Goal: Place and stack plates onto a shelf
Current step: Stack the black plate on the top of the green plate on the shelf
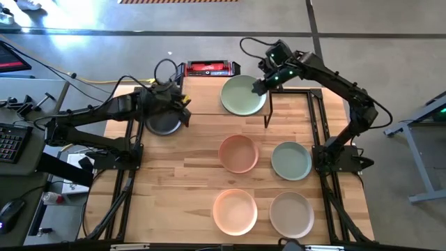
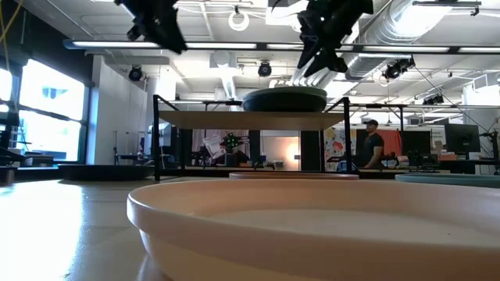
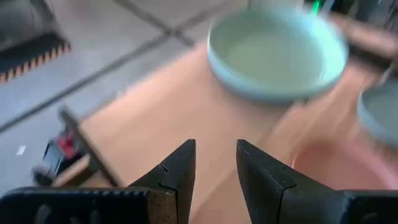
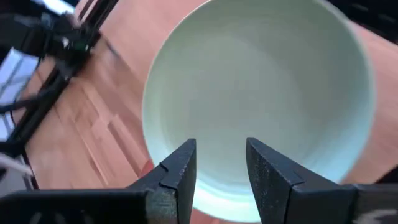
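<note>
From above we see a green plate (image 1: 243, 94) lying on the right half of the shelf (image 1: 209, 104), the right gripper (image 1: 259, 86) at its right rim with fingers apart and empty, and the left gripper (image 1: 182, 110) over the shelf's left end beside a black plate (image 1: 162, 123), while two pink plates (image 1: 239, 153) (image 1: 235, 211), a second green plate (image 1: 291, 160) and a beige plate (image 1: 291, 214) sit on the table (image 1: 174, 188). At table height we see that plate (image 2: 284, 99) flat on the shelf top (image 2: 234, 119), the right gripper (image 2: 316, 58) just above it, and a person (image 2: 373, 145) standing far behind. In the left wrist view the left gripper (image 3: 215, 163) has its fingers parted on nothing, above the shelf, with the plate (image 3: 277, 53) ahead; in the right wrist view the right gripper (image 4: 220, 163) stands parted above the plate (image 4: 258, 93).
</note>
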{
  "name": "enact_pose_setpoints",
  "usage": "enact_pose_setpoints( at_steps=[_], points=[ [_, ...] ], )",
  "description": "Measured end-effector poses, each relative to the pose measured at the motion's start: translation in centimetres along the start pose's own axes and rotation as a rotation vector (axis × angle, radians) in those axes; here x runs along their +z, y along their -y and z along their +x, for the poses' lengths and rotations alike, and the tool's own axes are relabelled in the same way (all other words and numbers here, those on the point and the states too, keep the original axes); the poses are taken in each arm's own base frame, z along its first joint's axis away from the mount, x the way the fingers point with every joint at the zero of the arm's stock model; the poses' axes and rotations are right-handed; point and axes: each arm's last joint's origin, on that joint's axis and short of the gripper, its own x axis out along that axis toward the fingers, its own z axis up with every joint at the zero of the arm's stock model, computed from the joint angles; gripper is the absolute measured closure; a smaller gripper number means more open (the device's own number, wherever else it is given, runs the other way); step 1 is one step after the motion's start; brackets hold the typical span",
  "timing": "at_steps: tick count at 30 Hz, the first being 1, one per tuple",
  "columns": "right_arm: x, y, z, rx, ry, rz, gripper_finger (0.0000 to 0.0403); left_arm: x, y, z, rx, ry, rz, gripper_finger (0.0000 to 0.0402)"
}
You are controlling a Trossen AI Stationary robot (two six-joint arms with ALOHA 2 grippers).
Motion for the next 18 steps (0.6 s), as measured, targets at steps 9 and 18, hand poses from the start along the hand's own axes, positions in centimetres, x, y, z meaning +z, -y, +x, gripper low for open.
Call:
enact_pose_setpoints(
  at_steps=[9,18],
  points=[
    [-0.4,-1.2,0.5,-0.004,-0.014,-0.077,0.0284,-3.3,-1.1,-0.6,0.065,-0.344,0.022,0.0298],
    [-0.5,-1.3,0.5,-0.004,-0.015,-0.085,0.0284,-6.2,-1.5,-1.3,0.088,-0.602,0.079,0.0298]
  ],
)
